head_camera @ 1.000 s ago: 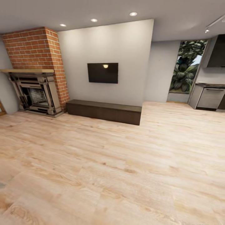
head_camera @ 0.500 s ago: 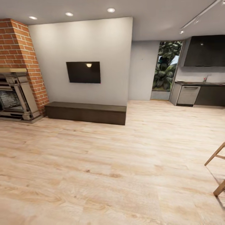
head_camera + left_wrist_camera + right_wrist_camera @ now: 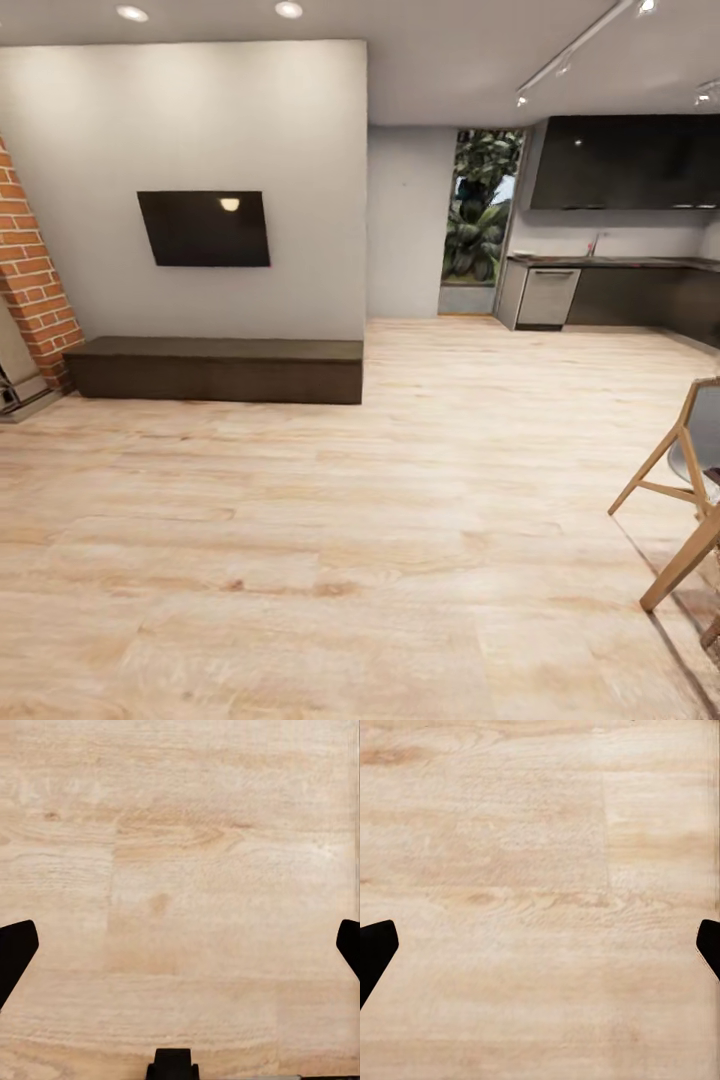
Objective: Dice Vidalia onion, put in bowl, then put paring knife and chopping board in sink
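Floor (image 3: pixel 360 520) of pale wood planks spreads across the head view, running from the near edge back to the walls. At about ten o'clock a dark wall-mounted television (image 3: pixel 205 228) hangs on a light grey wall (image 3: pixel 250 120), and below it a long low dark-brown bench cabinet (image 3: pixel 215 369) stands on the floor against that wall. At nine o'clock a strip of red brick chimney (image 3: pixel 30 290) meets the frame's edge. At one o'clock a tall window with green foliage (image 3: pixel 480 205) sits beside the kitchen. The kitchen lies far off at about two o'clock: the tabletop (image 3: pixel 625 262) is a thin grey line over dark grey cabinets (image 3: pixel 640 297), with a lighter steel-fronted appliance (image 3: pixel 545 297) at its near end and black upper cabinets (image 3: pixel 625 162) above. A thin curved faucet (image 3: pixel 597 243) rises from the tabletop, marking the sink, whose basin is too small and distant to make out; onion, board, knife and bowl cannot be made out from here. At four o'clock the wooden legs of a chair (image 3: pixel 680 480) enter the frame.

In the left wrist view the left gripper (image 3: pixel 180 949) has its jaws wide apart over bare planks, holding nothing. In the right wrist view the right gripper (image 3: pixel 540 949) likewise has its jaws spread wide above the floor, empty.
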`<state>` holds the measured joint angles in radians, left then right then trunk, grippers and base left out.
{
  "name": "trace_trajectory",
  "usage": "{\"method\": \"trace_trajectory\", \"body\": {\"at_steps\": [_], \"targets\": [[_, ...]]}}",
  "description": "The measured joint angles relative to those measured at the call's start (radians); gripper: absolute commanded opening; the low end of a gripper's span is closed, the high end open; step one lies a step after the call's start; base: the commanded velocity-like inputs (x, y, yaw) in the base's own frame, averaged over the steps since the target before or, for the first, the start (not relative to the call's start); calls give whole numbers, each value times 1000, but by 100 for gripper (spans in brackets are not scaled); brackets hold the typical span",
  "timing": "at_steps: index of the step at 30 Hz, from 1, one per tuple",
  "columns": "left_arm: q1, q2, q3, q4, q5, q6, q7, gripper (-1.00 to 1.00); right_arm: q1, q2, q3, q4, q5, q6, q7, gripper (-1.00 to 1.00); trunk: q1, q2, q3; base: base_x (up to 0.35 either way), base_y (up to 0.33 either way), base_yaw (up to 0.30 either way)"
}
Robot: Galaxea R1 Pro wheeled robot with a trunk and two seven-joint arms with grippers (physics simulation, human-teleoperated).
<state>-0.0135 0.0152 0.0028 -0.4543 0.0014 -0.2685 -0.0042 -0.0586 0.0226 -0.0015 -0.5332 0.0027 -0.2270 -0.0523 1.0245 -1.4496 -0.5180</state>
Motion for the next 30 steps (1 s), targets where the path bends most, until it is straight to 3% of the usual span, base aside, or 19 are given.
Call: {"method": "trace_trajectory", "body": {"at_steps": [30], "targets": [[0,0,0,-1,0,0,0,100,0,0,0,0,0,0,0,100,0,0,-20,324,0,-273]]}}
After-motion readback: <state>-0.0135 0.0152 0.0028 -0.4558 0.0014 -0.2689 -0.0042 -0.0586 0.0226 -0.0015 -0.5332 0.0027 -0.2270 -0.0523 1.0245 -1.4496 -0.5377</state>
